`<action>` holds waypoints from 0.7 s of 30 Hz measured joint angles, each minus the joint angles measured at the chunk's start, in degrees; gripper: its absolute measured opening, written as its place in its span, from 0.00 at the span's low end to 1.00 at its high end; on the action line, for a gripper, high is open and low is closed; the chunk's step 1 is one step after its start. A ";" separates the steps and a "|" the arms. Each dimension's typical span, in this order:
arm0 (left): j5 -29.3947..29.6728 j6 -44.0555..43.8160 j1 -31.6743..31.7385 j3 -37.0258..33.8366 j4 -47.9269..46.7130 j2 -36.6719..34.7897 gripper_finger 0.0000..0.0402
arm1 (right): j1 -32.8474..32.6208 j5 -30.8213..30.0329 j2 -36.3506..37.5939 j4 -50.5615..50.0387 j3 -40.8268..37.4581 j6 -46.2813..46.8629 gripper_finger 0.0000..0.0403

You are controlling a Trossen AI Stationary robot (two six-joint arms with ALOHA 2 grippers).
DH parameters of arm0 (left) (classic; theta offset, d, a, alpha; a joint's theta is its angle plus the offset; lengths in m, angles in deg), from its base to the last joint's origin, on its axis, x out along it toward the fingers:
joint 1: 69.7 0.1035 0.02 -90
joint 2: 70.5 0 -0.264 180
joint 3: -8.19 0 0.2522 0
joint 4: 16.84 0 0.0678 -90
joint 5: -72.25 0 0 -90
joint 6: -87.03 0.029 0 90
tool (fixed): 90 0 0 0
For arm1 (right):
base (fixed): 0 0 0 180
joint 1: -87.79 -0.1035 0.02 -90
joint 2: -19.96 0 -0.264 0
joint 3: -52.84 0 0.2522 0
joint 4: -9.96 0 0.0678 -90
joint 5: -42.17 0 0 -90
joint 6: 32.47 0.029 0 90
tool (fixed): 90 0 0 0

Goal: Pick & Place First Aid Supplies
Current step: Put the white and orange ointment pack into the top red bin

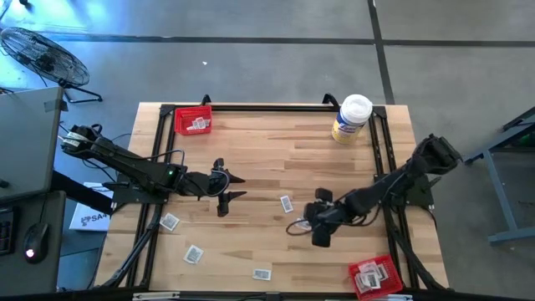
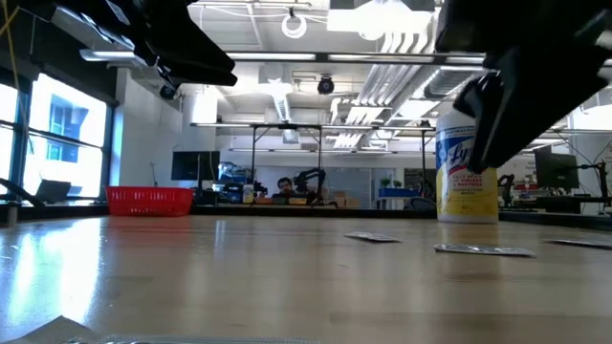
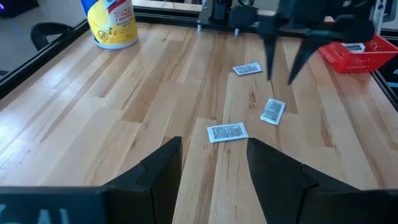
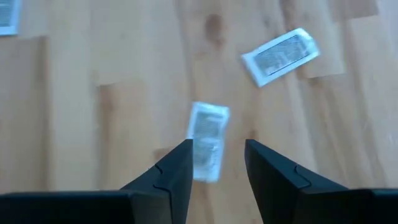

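Right wrist view first, closest in: right gripper (image 4: 217, 158) hanging just over the pale wooden bench (image 4: 112, 68), dark fingers (image 4: 177, 165) spread, a small flat white-and-grey square packet (image 4: 207, 140) lying loose right at the tips, partly between them. Can't tell from here whether touching or not. Second packet (image 4: 280, 55) a bit further out, tilted, and a corner of a third (image 4: 7, 15) at the edge.

Left wrist view: left gripper (image 3: 214, 158) held above the bench, fingers (image 3: 158, 168) wide apart and holding nothing. Three packets ahead, nearest one (image 3: 227, 132) just beyond the tips, then another (image 3: 272, 112), then a third (image 3: 247, 68). Beyond those, the other arm's fingers pointing down, plus a red mesh tray (image 3: 357, 53) with packets inside and a white-lidded yellow-labelled tub (image 3: 112, 22) — none of that visible from the right wrist.

High view only: whole layout. Left gripper (image 1: 230, 191) mid-bench on the left, right gripper (image 1: 320, 219) right of centre. Loose packets scattered along the near half, e.g. one (image 1: 170, 221) by the left arm. A second red tray (image 1: 193, 121) at the far left corner, also holding packets; near-right tray (image 1: 374, 276) fuller.

Low view: packets just thin slivers (image 2: 483, 250) on the bench, tub (image 2: 467, 177) upright behind, a person seated far off in the room (image 2: 282, 186).
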 joint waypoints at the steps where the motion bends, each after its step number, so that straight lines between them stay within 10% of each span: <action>1: -0.01 0.01 0.00 0.00 -0.13 0.00 0.44 | 0.71 -0.27 0.00 1.93 -1.21 -0.67 0.34; 21: -0.96 0.09 0.00 0.00 -0.06 0.00 0.44 | 5.64 1.13 -9.54 20.55 -6.80 -12.23 0.34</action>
